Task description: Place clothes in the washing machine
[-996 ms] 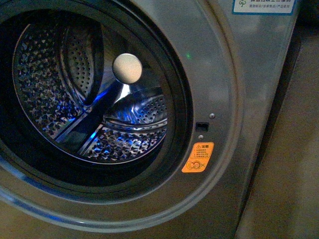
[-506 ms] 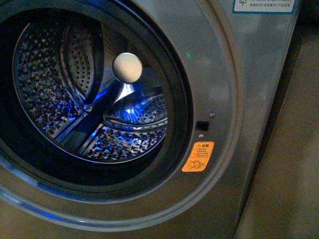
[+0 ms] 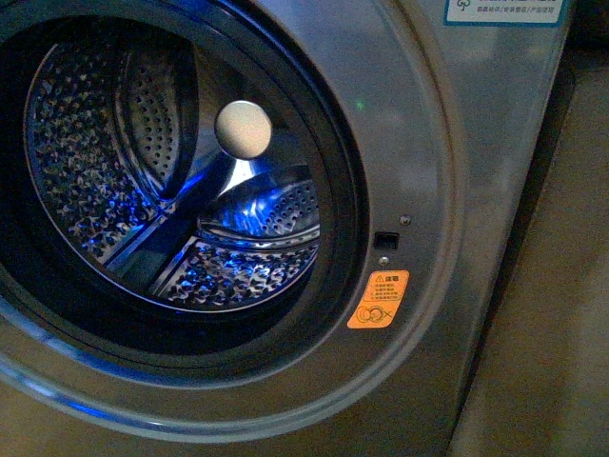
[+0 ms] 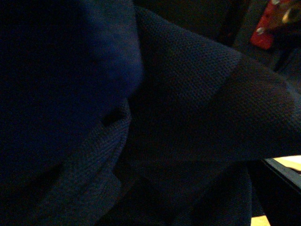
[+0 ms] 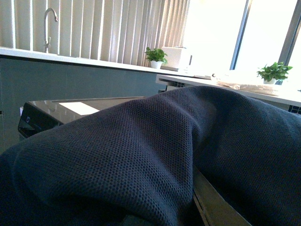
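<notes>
Washing machine [image 3: 428, 143] is filling the front view, its grey metallic face running off the frame at top and bottom. Its porthole is standing open to the camera, with a dark rim [image 3: 335, 181] circling the mouth.

The clothes [image 5: 141, 155], a navy knit, are showing only in the wrist views. In the right wrist view the cloth is draping in a broad fold across the foreground. In the left wrist view it is pressing close against the lens and covering nearly all of it, very dim.

Grippers: cloth is hiding both, so I cannot tell whether the fingers are apart, together or clamped on the fabric.

Drum [image 3: 86, 171]: perforated steel is glinting with blue reflections, paddles catching the light.

Behind the fold, a long counter [image 5: 94, 59] is running under vertical blinds.

A pale round disc [image 3: 243, 129] is sitting at the middle of the drum's back wall.

Orange sticker [image 3: 378, 300] is sitting on the grey front, just right of the rim.
</notes>
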Tool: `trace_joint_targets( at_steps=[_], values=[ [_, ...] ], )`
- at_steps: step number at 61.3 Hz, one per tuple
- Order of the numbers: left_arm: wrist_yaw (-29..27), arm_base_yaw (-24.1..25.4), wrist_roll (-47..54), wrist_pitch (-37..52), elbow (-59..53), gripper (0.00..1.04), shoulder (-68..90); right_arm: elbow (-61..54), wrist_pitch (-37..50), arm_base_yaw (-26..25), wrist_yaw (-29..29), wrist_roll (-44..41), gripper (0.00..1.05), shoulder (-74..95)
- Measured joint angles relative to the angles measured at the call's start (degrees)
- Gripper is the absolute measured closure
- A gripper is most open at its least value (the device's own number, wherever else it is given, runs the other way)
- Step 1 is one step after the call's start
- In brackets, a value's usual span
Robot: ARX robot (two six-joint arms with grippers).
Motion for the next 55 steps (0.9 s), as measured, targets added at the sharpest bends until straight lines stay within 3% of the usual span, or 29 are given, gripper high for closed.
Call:
trace_joint_targets(
  at_steps=[6, 17, 31, 35, 39, 55],
  values=[
    [0.1, -1.2, -1.2, 0.3, 0.1, 0.07, 0.0, 0.1, 0.0, 0.0, 0.0, 0.0, 0.99, 0.0],
    [-5.0, -2.5, -1.8, -1.2, 2.9, 0.07, 2.3, 0.1, 0.0, 0.0, 0.0, 0.0, 0.99, 0.0],
    [-16.7, -3.9, -0.8, -2.1, 6.8, 0.07, 5.4, 0.1, 0.0, -0.1, 0.2, -0.2, 0.99, 0.0],
    [-26.6, -4.2, -0.6, -1.4, 7.7, 0.07, 6.0, 0.1, 0.0, -0.1, 0.1, -0.2, 0.99, 0.0],
    [-30.3, -4.3, -1.7, -2.0, 8.1, 0.07, 6.1, 0.1, 0.0, -0.1, 0.0, -0.2, 0.99, 0.0],
    [-35.2, -5.8, -2.3, -5.8, 9.1, 0.07, 6.4, 0.1, 0.0, -0.1, 0.0, -0.2, 0.99, 0.1]
  ],
)
